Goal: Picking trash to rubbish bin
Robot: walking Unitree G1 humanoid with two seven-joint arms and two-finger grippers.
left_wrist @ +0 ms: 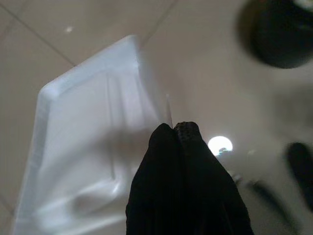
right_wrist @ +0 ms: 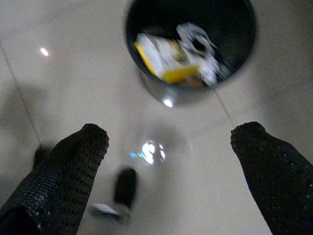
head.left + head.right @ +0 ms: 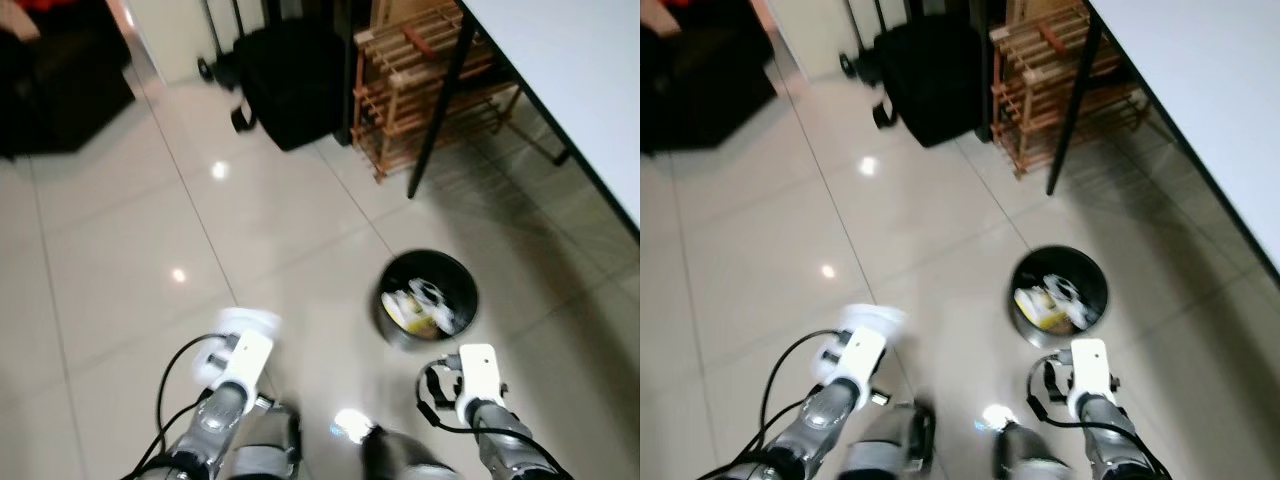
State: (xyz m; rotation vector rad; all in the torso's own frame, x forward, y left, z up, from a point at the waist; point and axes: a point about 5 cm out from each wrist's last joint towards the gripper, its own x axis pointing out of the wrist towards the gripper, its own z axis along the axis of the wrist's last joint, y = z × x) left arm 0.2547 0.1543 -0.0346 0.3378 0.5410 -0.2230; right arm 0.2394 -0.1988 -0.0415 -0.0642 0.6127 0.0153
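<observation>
A round black rubbish bin (image 3: 428,298) stands on the pale tiled floor just ahead to my right, holding yellow and white trash (image 2: 171,58). A white foam tray (image 1: 93,156) is pinched by its edge in my left gripper (image 1: 175,128), which is shut on it. In the left eye view the tray (image 3: 248,322) shows as a blurred white patch ahead of my left wrist, left of the bin. My right gripper (image 2: 171,132) is open and holds nothing; it hangs over the floor just short of the bin (image 2: 190,44).
A white table top (image 3: 570,70) on a black leg (image 3: 440,100) runs along the right. Behind the bin are a wooden rack (image 3: 420,80) and a black bag (image 3: 285,85). Dark furniture (image 3: 50,90) sits far left. Open tiled floor (image 3: 120,250) lies to the left.
</observation>
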